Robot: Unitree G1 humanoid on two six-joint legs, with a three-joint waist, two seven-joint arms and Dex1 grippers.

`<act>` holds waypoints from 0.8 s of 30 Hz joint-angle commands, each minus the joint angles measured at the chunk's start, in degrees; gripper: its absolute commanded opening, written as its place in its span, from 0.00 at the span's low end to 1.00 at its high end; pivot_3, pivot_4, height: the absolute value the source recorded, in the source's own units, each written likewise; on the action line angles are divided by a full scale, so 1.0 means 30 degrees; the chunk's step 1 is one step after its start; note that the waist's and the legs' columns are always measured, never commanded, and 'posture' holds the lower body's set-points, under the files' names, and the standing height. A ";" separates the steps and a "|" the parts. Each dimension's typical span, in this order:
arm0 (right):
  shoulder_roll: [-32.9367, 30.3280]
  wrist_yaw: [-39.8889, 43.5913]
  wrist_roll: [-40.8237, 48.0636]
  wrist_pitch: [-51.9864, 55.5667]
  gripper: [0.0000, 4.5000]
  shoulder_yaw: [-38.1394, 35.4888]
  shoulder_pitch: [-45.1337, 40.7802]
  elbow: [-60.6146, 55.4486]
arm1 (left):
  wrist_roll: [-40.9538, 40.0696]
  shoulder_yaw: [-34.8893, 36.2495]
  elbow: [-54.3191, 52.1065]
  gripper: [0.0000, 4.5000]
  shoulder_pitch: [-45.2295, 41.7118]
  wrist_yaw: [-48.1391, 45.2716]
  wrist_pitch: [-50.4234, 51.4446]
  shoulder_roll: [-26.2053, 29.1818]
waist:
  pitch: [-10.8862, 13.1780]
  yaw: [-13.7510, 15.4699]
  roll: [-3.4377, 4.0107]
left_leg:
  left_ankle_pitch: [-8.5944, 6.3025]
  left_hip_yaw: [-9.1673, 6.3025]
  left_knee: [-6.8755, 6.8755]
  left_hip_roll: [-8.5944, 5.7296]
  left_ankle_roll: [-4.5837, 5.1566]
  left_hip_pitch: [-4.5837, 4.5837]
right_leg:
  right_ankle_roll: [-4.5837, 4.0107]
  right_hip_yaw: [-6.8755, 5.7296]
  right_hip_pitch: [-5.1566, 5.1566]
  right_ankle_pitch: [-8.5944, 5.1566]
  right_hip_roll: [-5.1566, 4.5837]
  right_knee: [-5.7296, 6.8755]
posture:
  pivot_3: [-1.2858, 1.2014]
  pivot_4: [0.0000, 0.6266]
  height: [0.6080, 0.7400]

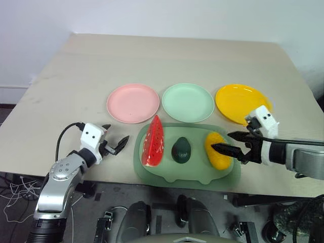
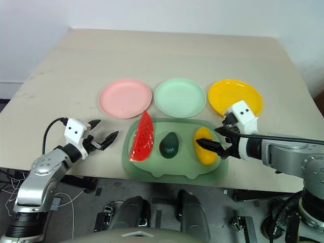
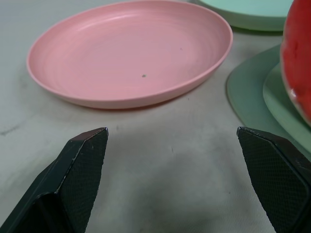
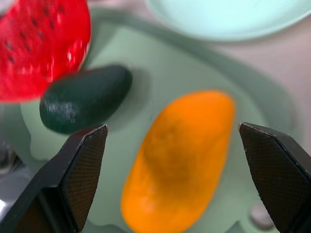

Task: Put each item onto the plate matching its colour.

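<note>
Tray (image 1: 152, 169): green, at the near table edge, nearest the camera; holds all three items.
Mango (image 1: 216, 150): yellow, right end of the tray, lying lengthwise near to far. None of the items is on a plate yet.
Right gripper (image 1: 229, 142): fingers spread wide, empty, poised over the mango with one finger to each side; no contact seen.
Mango handling: judged a light, rigid toy with a smooth, rounded skin that may slip. Best taken across the middle, not the tapered ends.
Avocado (image 1: 181, 150): dark green, tray centre, apart from the mango.
Watermelon (image 1: 153, 142): red wedge, left end of the tray, red side up, tip pointing away.
Yellow plate (image 1: 242, 103): far right, just beyond the tray; judged the mango's target.
Mint plate (image 1: 188, 102): middle, beyond the tray.
Pink plate (image 1: 133, 103): left, beyond the tray.
Left gripper (image 1: 114, 145): spread, empty, over bare table left of the tray.
Writing: none legible on any item, plate or tray.
</note>
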 commanded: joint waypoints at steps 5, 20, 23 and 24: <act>0.1002 -0.1504 -0.1908 -0.0152 1.00 0.2401 -0.0133 -0.0063 | -0.0140 0.0052 -0.1261 0.99 0.0241 0.0442 0.0155 -0.0268 | -0.0001 -0.0007 0.0001 | 0.0000 0.0002 0.0000 0.0001 0.0000 -0.0006 | 0.0000 0.0000 -0.0011 0.0000 0.0002 0.0003 | 0.52 0.24 1.00; -0.0706 0.1622 -0.6650 -0.3909 0.71 0.3957 -0.2552 0.2137 | -0.0299 0.0513 -0.1669 1.00 0.0224 0.0830 0.0435 -0.0297 | 0.0001 -0.0056 0.0004 | 0.0000 0.0004 0.0001 -0.0002 0.0001 -0.0015 | 0.0000 -0.0002 -0.0026 -0.0001 0.0002 0.0000 | 0.52 0.24 1.00; -0.1524 0.2475 -0.9216 -0.6425 0.71 0.5077 -0.4229 0.5130 | -0.0328 0.0543 -0.1675 1.00 0.0173 0.0952 0.0451 -0.0358 | 0.0001 -0.0130 0.0003 | 0.0000 0.0006 -0.0002 -0.0003 0.0000 -0.0014 | -0.0001 -0.0002 -0.0029 -0.0002 0.0010 0.0001 | 0.52 0.24 1.00; -0.1824 0.2679 -1.0488 -0.7485 0.71 0.5839 -0.4888 0.6694 | -0.0293 0.0492 -0.1696 1.00 0.0167 0.1001 0.0439 -0.0388 | 0.0000 -0.0151 0.0001 | 0.0000 0.0008 -0.0002 -0.0009 0.0000 -0.0014 | -0.0001 -0.0002 -0.0030 -0.0002 0.0010 0.0000 | 0.52 0.24 1.00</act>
